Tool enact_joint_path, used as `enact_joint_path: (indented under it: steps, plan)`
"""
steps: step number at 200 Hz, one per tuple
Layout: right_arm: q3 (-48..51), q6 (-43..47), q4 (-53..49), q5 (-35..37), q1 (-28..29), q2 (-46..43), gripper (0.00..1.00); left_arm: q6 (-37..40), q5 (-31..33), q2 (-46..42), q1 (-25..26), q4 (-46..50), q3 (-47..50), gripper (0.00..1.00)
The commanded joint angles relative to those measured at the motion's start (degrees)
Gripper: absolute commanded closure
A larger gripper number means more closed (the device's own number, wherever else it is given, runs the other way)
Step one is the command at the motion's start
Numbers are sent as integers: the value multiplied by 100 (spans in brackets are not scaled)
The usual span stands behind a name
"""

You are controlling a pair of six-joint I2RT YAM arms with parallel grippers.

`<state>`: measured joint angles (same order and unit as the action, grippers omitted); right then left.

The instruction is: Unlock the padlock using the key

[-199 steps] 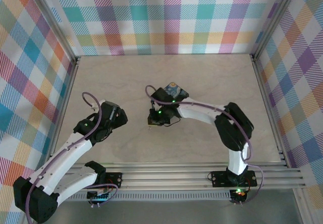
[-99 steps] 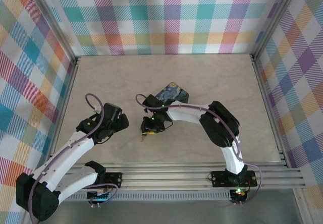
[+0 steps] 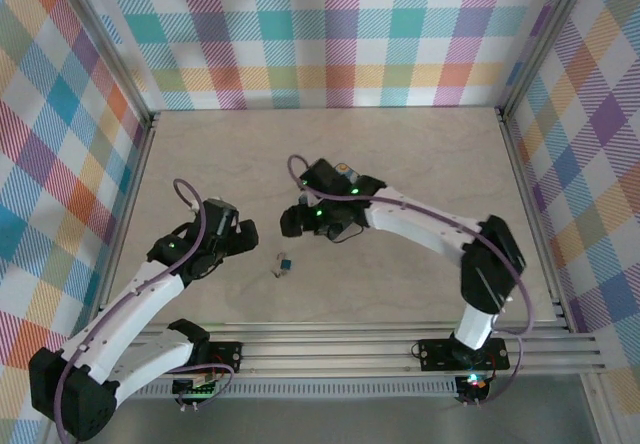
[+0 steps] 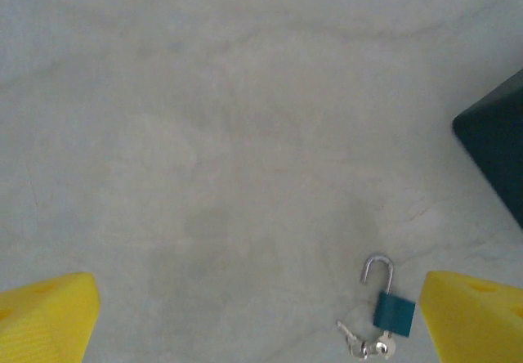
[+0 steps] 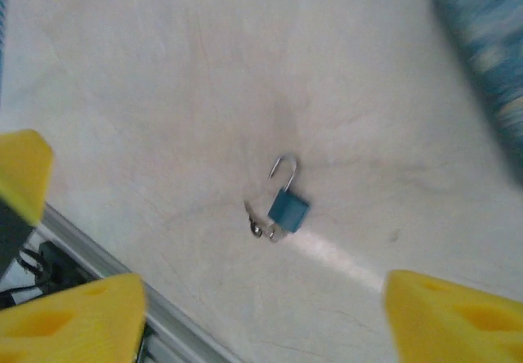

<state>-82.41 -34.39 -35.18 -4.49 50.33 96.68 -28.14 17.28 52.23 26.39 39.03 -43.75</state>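
The tiny blue padlock [image 3: 286,262] lies flat on the table between both arms, its shackle swung open [image 4: 377,266]. The silvery key [image 4: 364,347] sticks out of the bottom of its body [image 4: 395,314], with a second small key beside it. In the right wrist view the padlock [image 5: 288,208] and key [image 5: 263,226] lie free, well below the fingers. My right gripper [image 3: 293,222] hangs open just behind the lock, holding nothing. My left gripper [image 3: 246,233] stands wide open to the lock's left, the lock near its right finger [image 4: 478,314].
The square dark-blue box with the painting print [image 3: 345,174] sits behind the right wrist, mostly covered by the arm; its corner shows in the left wrist view [image 4: 498,146]. The metal rail [image 5: 122,298] of the table's near edge runs close below the lock.
My right gripper has opened, let go of the padlock and key, and pulled up and back from them. The lock now lies alone on the table. The left arm has barely moved.
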Motion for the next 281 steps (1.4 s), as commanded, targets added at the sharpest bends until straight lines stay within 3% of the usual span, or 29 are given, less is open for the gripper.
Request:
enact_joint_path:
  steps: [1, 18, 39, 85, 115, 161, 205, 239, 281]
  plan:
    - [346, 577, -166, 1004, -238, -795, 10, 726, 473, -291, -82, -481, -256, 0]
    - [720, 861, 1, 1695, -414, -1421, 0, 1306, 538, -362, -82, -747, -276, 0]
    - [1381, 1241, 408, 2307, -719, -2227, 0, 1925, 602, -358, -82, -1053, -301, 0]
    - [3244, 1845, 1836, 2369, -1870, -3838, 0, 3162, 451, -593, -83, -2585, 358, 0]
    - [4260, 2462, 2804, 2746, -2417, -4364, 0, 3445, 486, -354, -115, -3454, 839, 0]
    - [4890, 3076, 3647, 1798, -3653, -3819, 0, 3380, 522, 265, -454, -5162, 1824, 0]
    - [5858, 3232, 5990, 1339, -4442, -3235, 0, 3195, 388, 853, -1028, -6409, 2522, 0]
    - [6301, 3274, 7255, 1043, -4837, -2707, 0, 2948, -232, 1176, -1509, -7274, 2854, 0]
    - [6501, 3098, 8314, 812, -5101, -2018, 0, 3155, -1069, 2322, -1646, -7596, 2252, 0]
